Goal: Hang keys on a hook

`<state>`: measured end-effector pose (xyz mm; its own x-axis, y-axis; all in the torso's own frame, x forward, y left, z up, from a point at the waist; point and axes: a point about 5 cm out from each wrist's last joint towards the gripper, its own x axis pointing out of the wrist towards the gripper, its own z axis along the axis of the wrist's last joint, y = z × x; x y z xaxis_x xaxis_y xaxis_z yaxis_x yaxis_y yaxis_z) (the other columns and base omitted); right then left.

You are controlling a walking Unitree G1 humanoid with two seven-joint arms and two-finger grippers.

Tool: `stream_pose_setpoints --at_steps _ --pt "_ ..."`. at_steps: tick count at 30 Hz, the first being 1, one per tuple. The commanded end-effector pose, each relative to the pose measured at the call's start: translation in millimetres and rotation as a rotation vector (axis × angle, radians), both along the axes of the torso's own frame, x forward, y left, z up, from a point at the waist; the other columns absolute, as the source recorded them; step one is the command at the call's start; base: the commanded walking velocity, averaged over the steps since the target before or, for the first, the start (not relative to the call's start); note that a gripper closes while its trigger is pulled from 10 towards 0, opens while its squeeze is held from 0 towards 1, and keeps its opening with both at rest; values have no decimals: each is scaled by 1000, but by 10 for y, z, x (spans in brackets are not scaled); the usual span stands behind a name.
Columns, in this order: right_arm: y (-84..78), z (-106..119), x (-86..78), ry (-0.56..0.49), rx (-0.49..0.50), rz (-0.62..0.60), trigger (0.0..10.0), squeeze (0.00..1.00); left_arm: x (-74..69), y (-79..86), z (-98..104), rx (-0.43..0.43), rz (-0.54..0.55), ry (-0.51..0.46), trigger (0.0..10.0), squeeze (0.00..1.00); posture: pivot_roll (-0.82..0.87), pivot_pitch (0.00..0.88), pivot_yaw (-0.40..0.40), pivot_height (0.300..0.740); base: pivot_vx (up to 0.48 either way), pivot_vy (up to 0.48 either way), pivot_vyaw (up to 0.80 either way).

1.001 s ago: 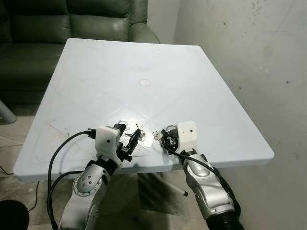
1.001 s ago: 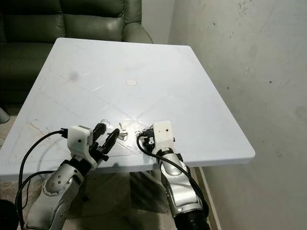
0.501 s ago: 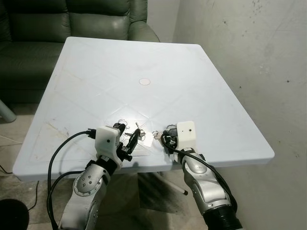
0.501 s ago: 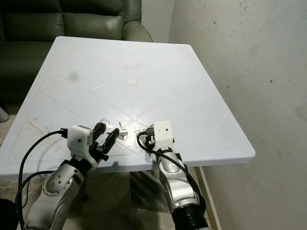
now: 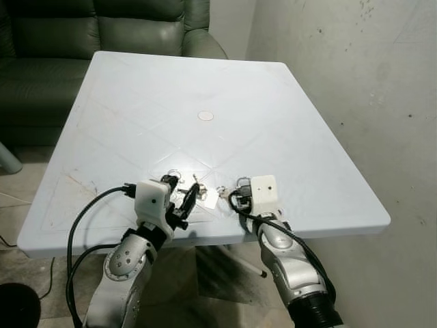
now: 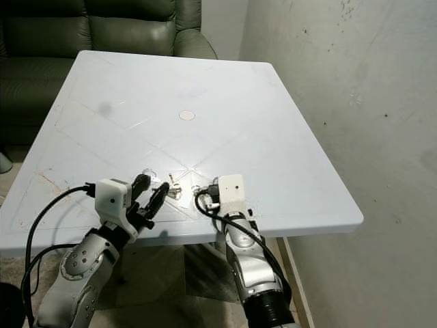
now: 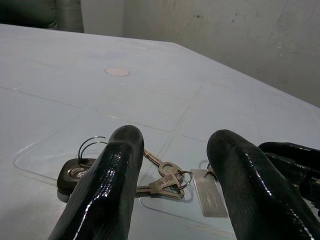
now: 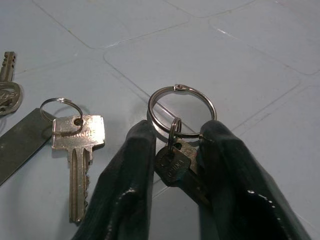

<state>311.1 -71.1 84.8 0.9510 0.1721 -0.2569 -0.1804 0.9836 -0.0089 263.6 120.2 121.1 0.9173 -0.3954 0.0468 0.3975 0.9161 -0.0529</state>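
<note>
Right end effector (image 8: 172,170) now slightly nearer the table edge, clamping a ringed key (image 8: 175,167); left end effector (image 7: 175,175) wide before the key bunch (image 7: 160,180).

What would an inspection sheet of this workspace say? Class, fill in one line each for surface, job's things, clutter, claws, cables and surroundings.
Surface: white table, scuffed, with a round plug at its middle.
Job's things: key bunch with a tag lying flat near the front edge; loose key on a small ring beside it; key on a large ring between the right claw's fingers. No hook seen.
Clutter: nothing seen.
Claws: left claw open, low over the key bunch; right claw closed around the key on a large ring.
Cables: black cable looping from the left wrist; another at the right wrist.
Surroundings: green sofa behind, stained wall to the right.
</note>
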Motion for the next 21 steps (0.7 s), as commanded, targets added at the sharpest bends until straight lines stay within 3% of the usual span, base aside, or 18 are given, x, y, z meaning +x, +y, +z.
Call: stream_pose_setpoints --at_steps 1,16,21 --pt "-17 8 22 -4 4 -22 0 0 -10 -21 32 5 -2 -10 10000 0 -8 99 -118 740 0 0 0" --pt "-58 17 28 -30 -14 -34 0 0 12 -20 42 10 3 -17 10000 0 -7 91 -115 740 0 0 0" --pt "-166 116 106 -74 -2 -78 0 0 115 0 112 -19 25 -29 10000 0 -10 64 -109 740 0 0 0"
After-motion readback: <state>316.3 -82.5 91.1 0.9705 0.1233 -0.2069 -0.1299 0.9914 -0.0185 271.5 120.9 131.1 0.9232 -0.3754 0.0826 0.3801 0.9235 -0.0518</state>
